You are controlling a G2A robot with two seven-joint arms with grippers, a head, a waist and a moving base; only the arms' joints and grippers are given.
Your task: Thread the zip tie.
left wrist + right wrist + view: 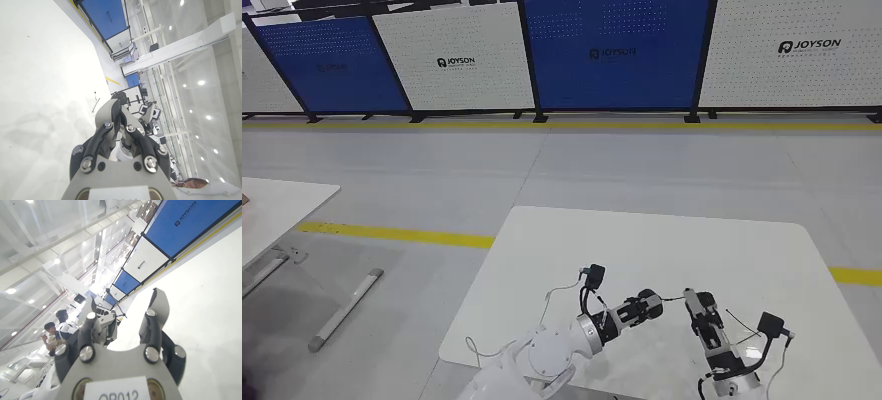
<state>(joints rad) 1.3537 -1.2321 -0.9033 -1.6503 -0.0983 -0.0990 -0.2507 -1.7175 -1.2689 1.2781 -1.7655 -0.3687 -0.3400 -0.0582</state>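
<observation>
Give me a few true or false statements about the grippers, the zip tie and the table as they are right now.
1. The left gripper is shut on the zip tie. True.
2. The right gripper is shut as well. False: it is open and holds nothing.
3. The table is white. True.
4. The zip tie lies flat on the table. False: the left gripper holds it off the table.

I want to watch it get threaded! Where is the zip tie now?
The zip tie is pinched in the left gripper's shut jaws, above the white table, poking toward the open right gripper just beside it.
</observation>
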